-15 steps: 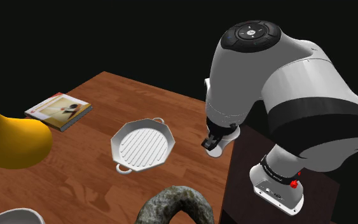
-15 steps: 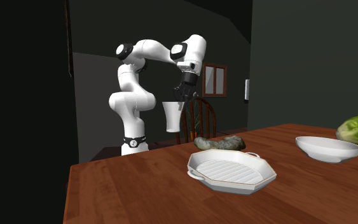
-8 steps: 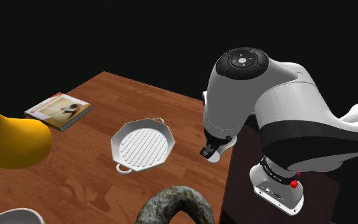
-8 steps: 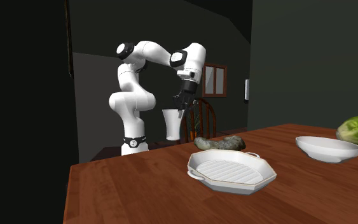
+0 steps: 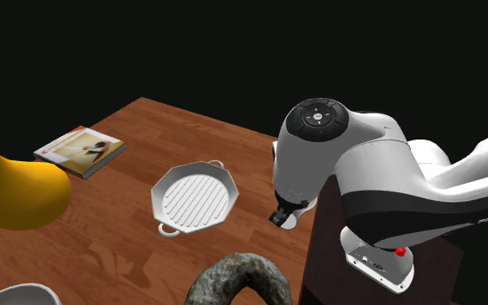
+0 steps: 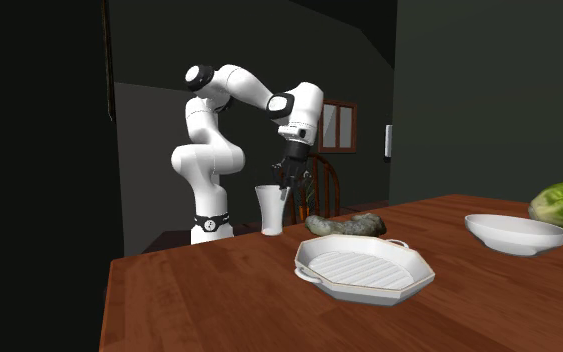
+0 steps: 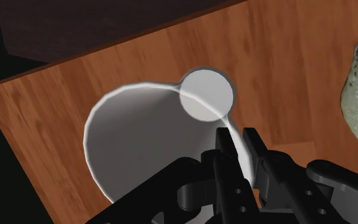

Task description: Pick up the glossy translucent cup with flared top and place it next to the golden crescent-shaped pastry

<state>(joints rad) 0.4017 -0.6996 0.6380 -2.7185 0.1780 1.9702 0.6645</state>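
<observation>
Now the gripper (image 7: 240,143) pinches one white cup (image 6: 269,210) by its rim. One grey-green pastry (image 6: 344,225) lies nearby on the surface (image 6: 219,300).

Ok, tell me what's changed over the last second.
The gripper, clamped on the rim of the white cup throughout, has lowered it from mid-air to about table level, close beside the grey-green crescent pastry. Whether its base touches the wood I cannot tell. The octagonal pan, the bowl and the book stayed put.
</observation>
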